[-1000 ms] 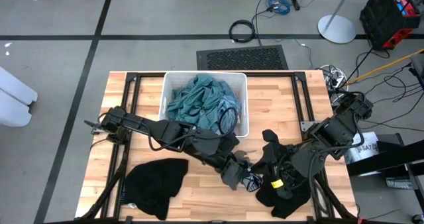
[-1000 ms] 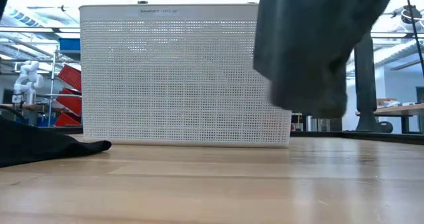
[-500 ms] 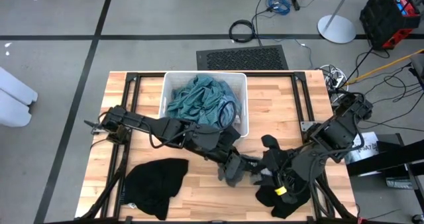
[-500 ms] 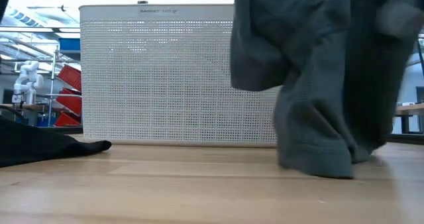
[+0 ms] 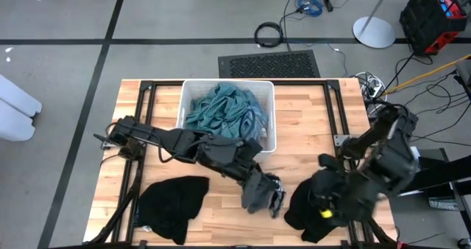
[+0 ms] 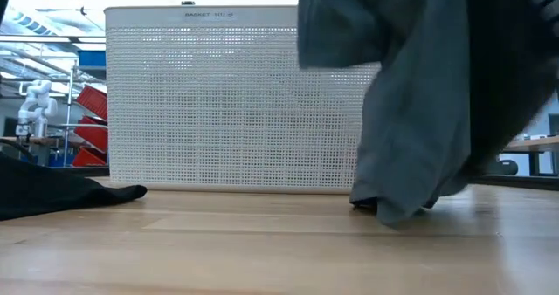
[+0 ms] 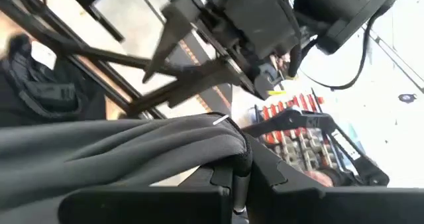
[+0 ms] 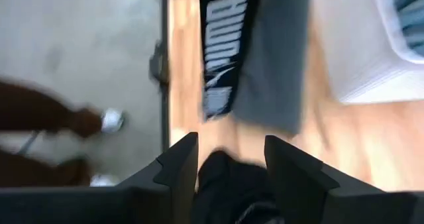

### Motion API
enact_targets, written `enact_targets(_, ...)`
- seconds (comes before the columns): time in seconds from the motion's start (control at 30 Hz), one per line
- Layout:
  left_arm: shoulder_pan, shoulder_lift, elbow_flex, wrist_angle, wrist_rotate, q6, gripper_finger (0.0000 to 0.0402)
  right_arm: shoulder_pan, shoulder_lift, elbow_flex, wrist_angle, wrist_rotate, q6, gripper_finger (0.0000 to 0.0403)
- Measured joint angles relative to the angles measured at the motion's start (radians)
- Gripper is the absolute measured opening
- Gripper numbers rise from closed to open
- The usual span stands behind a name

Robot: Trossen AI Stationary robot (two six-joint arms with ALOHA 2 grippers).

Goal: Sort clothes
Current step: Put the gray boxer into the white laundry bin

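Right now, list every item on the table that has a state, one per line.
Left tool: shut on the dark grey garment.
Dark grey garment: hanging from the left tool, lower end touching the table.
Right tool: open, empty, above the black pile.
Black pile: crumpled at the front right.
Black garment: lying front left.
White bin: filled with teal clothes.

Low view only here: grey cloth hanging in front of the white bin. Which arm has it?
Observer: The left gripper, shut on the dark grey garment. The left wrist view shows the pinch.
Operator: Right gripper?
Observer: The right gripper is open, above a black clothes pile on the right arm's side of the table.
Operator: What's in the bin?
Observer: The white bin holds teal clothes, seen from the high view.
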Motion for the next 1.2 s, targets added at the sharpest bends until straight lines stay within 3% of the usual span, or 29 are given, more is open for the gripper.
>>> enact_targets(0.1,0.001,-0.014,0.0,-0.002,-0.02,0.017,0.0018,0.058,-0.04,-0.076,0.036,0.119,0.088,0.0161)
enact_targets(0.2,0.0,-0.025,0.0,0.001,-0.032,0.024,0.0018,0.067,-0.085,-0.236,0.155,0.136,0.114,0.0162)
enact_targets(0.4,0.003,-0.026,0.0,0.017,-0.036,0.023,0.0018,0.063,-0.165,-0.635,0.623,0.186,-0.152,0.0162)
enact_targets(0.6,0.012,-0.026,0.0,0.081,-0.005,0.016,0.0018,0.057,-0.147,-0.879,0.834,0.185,-0.289,0.0162)
enact_targets(0.73,0.015,-0.029,0.0,0.109,0.011,0.014,0.0018,0.058,-0.106,-0.931,0.89,0.204,-0.316,0.0162)
enact_targets(0.87,0.015,-0.029,0.0,0.111,0.014,-0.011,0.0018,0.056,-0.062,-0.931,0.928,0.301,-0.313,0.0162)
enact_targets(1.1,0.026,-0.029,-0.001,0.135,0.015,-0.036,0.0018,0.046,0.008,-0.931,1.15,0.32,-0.441,0.0162)
enact_targets(1.2,0.03,-0.029,-0.001,0.182,0.015,-0.037,0.0018,0.045,0.018,-0.931,1.204,0.388,-0.447,0.0162)
